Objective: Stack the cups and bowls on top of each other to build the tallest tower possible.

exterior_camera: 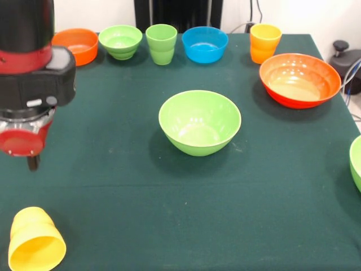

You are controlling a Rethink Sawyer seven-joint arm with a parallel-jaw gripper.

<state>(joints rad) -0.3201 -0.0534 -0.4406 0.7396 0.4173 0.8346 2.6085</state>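
Note:
My arm comes down at the left, and my gripper (pixel 32 164) hangs low over the green cloth. Only a dark tip shows under the red wrist. A yellow cup (pixel 36 245) lies on its side just in front of it, mouth towards the camera. A large light green bowl (pixel 199 121) stands mid-table. A large orange-red bowl (pixel 300 79) is at the right. Another light green bowl (pixel 356 164) is cut by the right edge. Along the back stand a small orange bowl (pixel 76 45), a small light green bowl (pixel 120 40), a light green cup (pixel 161 42), a small blue bowl (pixel 205 44) and an orange-yellow cup (pixel 264 42). The purple bowl is out of view.
The table (pixel 113 214) is covered in dark green cloth. The black pedestal (pixel 177 11) stands behind the back row. A black device with cables (pixel 345 59) sits off the table's right edge.

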